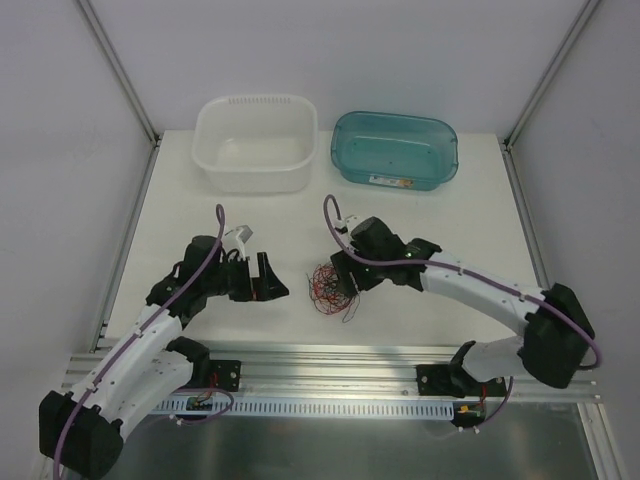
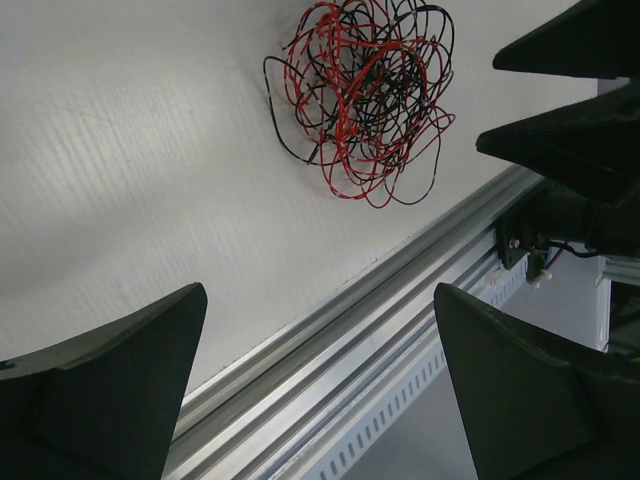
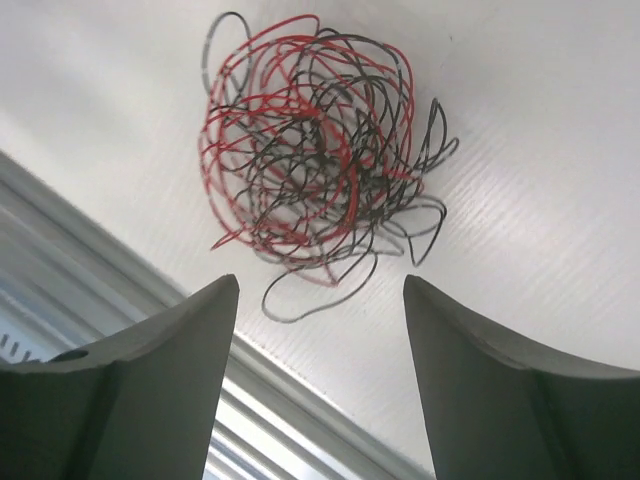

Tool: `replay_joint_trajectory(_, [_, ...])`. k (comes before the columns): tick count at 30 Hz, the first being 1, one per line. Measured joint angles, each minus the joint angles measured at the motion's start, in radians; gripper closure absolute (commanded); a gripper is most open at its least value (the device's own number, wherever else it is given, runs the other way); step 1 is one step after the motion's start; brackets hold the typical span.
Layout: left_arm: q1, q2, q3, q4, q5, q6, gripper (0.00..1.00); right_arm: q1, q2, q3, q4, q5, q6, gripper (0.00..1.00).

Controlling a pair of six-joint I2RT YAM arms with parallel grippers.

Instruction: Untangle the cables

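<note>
Untangling looks barely begun: the hair-thin, curly red and black cables (image 1: 328, 285) lie as one knotted ball on the white desk (image 1: 450, 220), between the left claw (image 1: 268, 282) and right claw (image 1: 345, 272), both spread apart and holding nothing

Enclosure was white all round: back wall (image 1: 330, 50), left wall (image 1: 60, 150) and right wall (image 1: 590, 150) were plain panels, with no windows in view. Two aluminium posts, left post (image 1: 118, 68) and right post (image 1: 555, 70), ran diagonally down to the far table corners. The table (image 1: 470, 220) had a white top, finely ribbed close up. An aluminium rail (image 1: 330, 360) ran along the near edge, a slotted strip (image 1: 340, 408) just below it, then a dull grey metal sheet (image 1: 330, 450). Light was even and diffuse, and the shadows were soft.
</note>
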Motion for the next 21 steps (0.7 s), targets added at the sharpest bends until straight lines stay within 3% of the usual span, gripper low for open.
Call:
replay_joint_trajectory(6, [-0.154,-0.011,-0.078,0.122,-0.147,-0.165,0.06,0.074,-0.359,-0.159,0.070,0.178,0.175,0.34])
replay_joint_trajectory(9, [-0.238,0.029,-0.104,0.199,-0.236,-0.243,0.09,0.074,-0.450,-0.249,0.104,0.239,0.258,0.38])
replay_joint_trajectory(16, [-0.417,0.255,-0.064,0.323,-0.409,-0.336,0.17,0.074,-0.451,-0.329,0.153,0.301,0.338,0.51])
replay_joint_trajectory(21, [-0.477,0.420,0.014,0.380,-0.491,-0.361,0.34,0.074,-0.359,-0.303,0.216,0.308,0.334,0.54])
